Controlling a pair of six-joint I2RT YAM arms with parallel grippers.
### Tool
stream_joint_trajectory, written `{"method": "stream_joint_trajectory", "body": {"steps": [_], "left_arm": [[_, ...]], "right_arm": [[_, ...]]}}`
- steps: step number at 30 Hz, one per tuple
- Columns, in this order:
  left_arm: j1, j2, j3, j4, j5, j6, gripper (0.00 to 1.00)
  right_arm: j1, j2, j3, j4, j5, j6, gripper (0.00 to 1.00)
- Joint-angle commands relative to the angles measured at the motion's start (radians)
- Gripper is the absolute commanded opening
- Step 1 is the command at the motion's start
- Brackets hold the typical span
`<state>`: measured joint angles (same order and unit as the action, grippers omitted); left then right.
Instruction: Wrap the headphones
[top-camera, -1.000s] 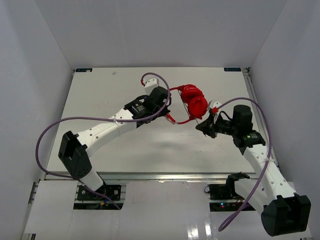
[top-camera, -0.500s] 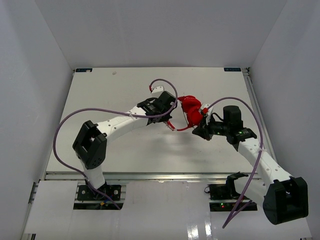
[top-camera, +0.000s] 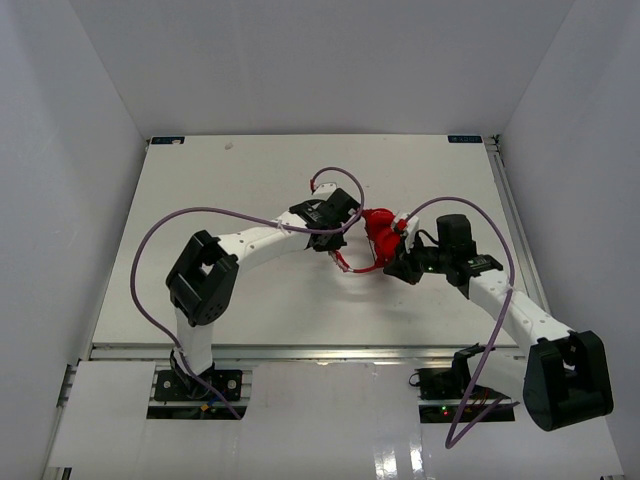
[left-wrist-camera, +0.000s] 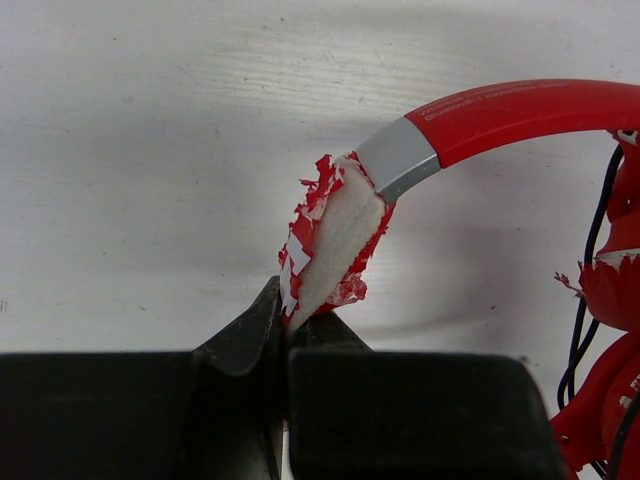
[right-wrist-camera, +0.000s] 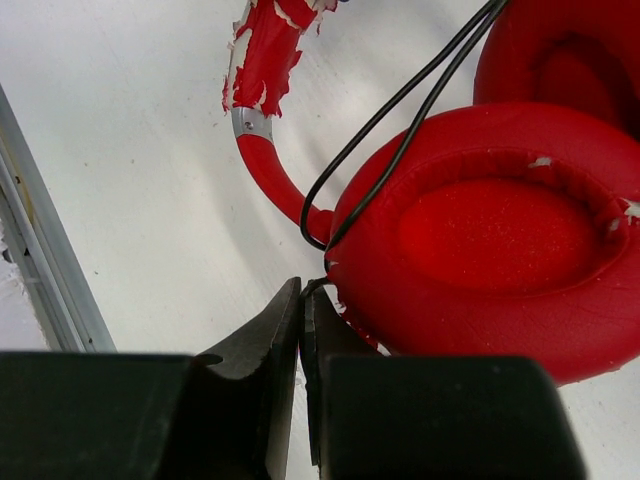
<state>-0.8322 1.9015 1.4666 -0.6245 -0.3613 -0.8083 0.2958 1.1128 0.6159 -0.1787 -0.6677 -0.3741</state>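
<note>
At the near edge the two arm bases stand side by side, and thick purple cables (top-camera: 146, 262) loop out from each arm over the white table (top-camera: 200, 200). One small loop arches above the left wrist, close to the headphones (top-camera: 381, 232) but not on them. Both arms lean in toward the table's middle, so in the top view their wrists cover part of the headphones, which sit between them a little right of centre. They do not rest fully on the surface. The left gripper (left-wrist-camera: 284, 338) is clenched on the headband (left-wrist-camera: 520, 108), its tips nipping the lower end of the pad (left-wrist-camera: 330, 240). From there the band curves up and to the right toward the cups. The right gripper (right-wrist-camera: 303, 300) is closed too, its tips together just beside the rim of the nearer ear cup (right-wrist-camera: 480, 230). The thin black cable (right-wrist-camera: 400, 150) runs down in a doubled strand to those tips and seems pinched between them. A grey rail (right-wrist-camera: 40, 230) shows at the left of the right wrist view. The headphones are bright red, with two round cushioned cups lying close together and a silver joint where the smooth band meets the pad. The pad's red skin has flaked away in scraps, baring white foam, and the cup's edge is chipped as well. Beyond the table rise plain grey walls (top-camera: 320, 60).
</note>
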Motion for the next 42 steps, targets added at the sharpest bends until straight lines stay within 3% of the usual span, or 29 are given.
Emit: {"method": "stream_joint_trajectory", "body": {"steps": [1,15,24,29,33,35,38,40,41,42], "left_arm": [[0.004,0.021,0.077,0.02,0.002,0.028,0.0],[0.094,0.044,0.052,-0.001,0.001,0.118,0.0],[0.107,0.098,0.071,-0.012,0.029,0.147,0.01],[0.107,0.109,0.084,-0.028,0.05,0.14,0.18],[0.107,0.064,0.077,-0.045,0.047,0.135,0.43],[0.107,0.019,0.07,-0.047,0.057,0.141,0.63],[0.107,-0.06,0.065,-0.042,0.086,0.163,0.86],[0.108,-0.128,0.055,-0.039,0.104,0.186,0.93],[0.107,-0.163,0.047,-0.036,0.116,0.2,0.96],[0.107,-0.195,0.032,-0.027,0.138,0.214,0.97]], "right_arm": [[0.005,0.014,0.013,0.065,-0.01,-0.02,0.1],[0.034,0.287,0.156,0.09,-0.05,-0.022,0.11],[0.054,0.354,0.2,0.085,-0.05,-0.028,0.16],[0.059,0.356,0.201,0.058,-0.056,-0.046,0.24],[0.057,0.309,0.208,0.005,-0.046,-0.069,0.38],[0.05,0.224,0.211,-0.041,-0.023,-0.081,0.5],[0.032,0.096,0.212,-0.104,0.016,-0.086,0.74],[0.025,-0.001,0.215,-0.161,0.052,-0.087,0.9],[0.023,-0.046,0.22,-0.192,0.07,-0.086,0.95],[0.021,-0.078,0.226,-0.221,0.087,-0.079,0.93]]}}
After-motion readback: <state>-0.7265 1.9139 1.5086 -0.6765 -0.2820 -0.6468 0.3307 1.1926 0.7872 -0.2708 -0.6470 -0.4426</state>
